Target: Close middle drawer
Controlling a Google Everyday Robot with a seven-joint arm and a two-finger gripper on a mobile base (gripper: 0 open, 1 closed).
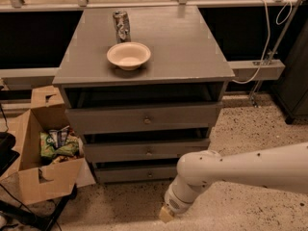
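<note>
The grey cabinet [144,52] has three drawers, one above the other. The middle drawer [120,151] is the low wide front with a small round knob [149,152]. A dark gap shows above it, and it stands slightly forward of the lowest front [125,173]. The taller top drawer [110,120] also shows a dark gap above it. My gripper [166,214] is at the end of the white arm [231,170]. It is in front of the drawers, right of centre, and touches no drawer.
A cream bowl [128,55] and a can [121,26] stand on the cabinet top. An open cardboard box [43,170] with packets stands on the floor at the left. A white cable [265,37] hangs at the right. The floor is speckled.
</note>
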